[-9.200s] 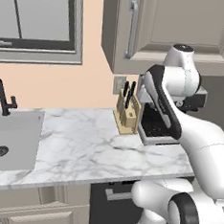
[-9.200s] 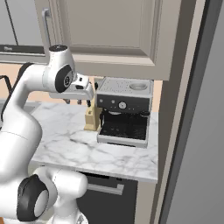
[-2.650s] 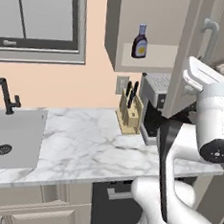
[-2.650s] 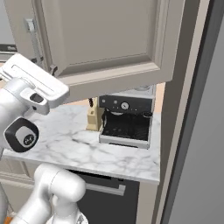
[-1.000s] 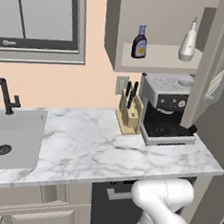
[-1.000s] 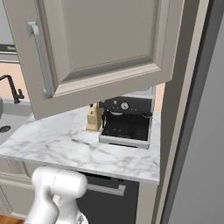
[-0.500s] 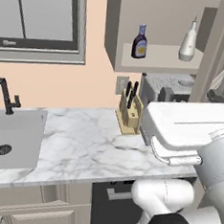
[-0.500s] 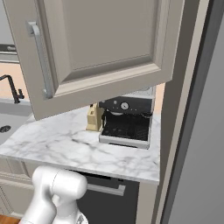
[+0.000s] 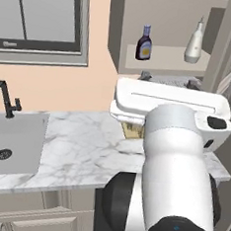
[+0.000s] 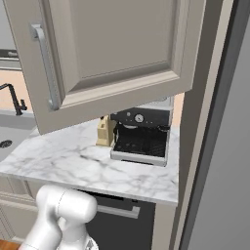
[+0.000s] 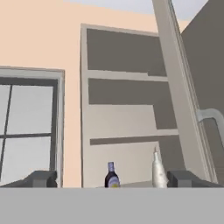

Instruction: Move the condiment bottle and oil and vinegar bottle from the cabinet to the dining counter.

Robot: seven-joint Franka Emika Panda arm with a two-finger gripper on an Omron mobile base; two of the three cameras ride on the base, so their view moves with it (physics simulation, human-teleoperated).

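Two bottles stand apart on the open cabinet's (image 9: 167,23) lower shelf: the condiment bottle (image 9: 144,42) left, the oil and vinegar bottle (image 9: 194,43) right. The pincer (image 11: 112,179) faces them, jaws wide and empty, seemingly lining up a reach.

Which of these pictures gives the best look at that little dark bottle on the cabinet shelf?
The left base view: the dark bottle stands unblocked on the open cabinet's shelf, blue cap and label visible. In the hand view it is small, its base cut off. In the right base view the open door covers the shelf.
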